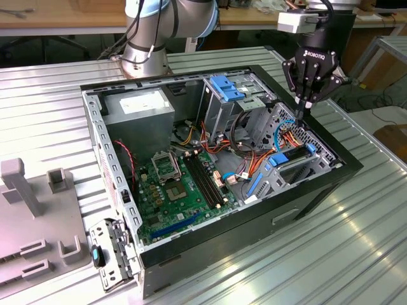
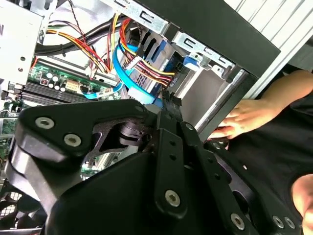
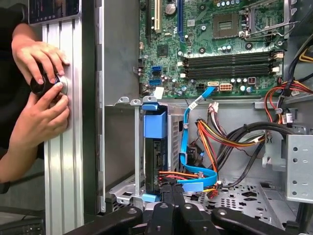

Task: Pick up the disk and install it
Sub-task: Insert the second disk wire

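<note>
The black 2-fingered gripper (image 1: 304,109) hangs with fingers drawn together, holding nothing. Just below its tips, the dark grey disk in its bright blue plastic carrier (image 3: 155,147) sits slotted in the metal drive cage (image 1: 299,166).

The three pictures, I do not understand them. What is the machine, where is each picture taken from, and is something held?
The machine is a robot arm with a black gripper at its end. The exterior view looks from off the arm at an open computer case lying on a ribbed metal table. The two wrist views come from cameras riding on the arm, looking down into the case.

The gripper hangs over the drive bay, fingers closed together, above the disk in its blue frame, which already sits in the bay among coloured cables. It holds nothing. A person's hands rest on the table beside the case.
</note>
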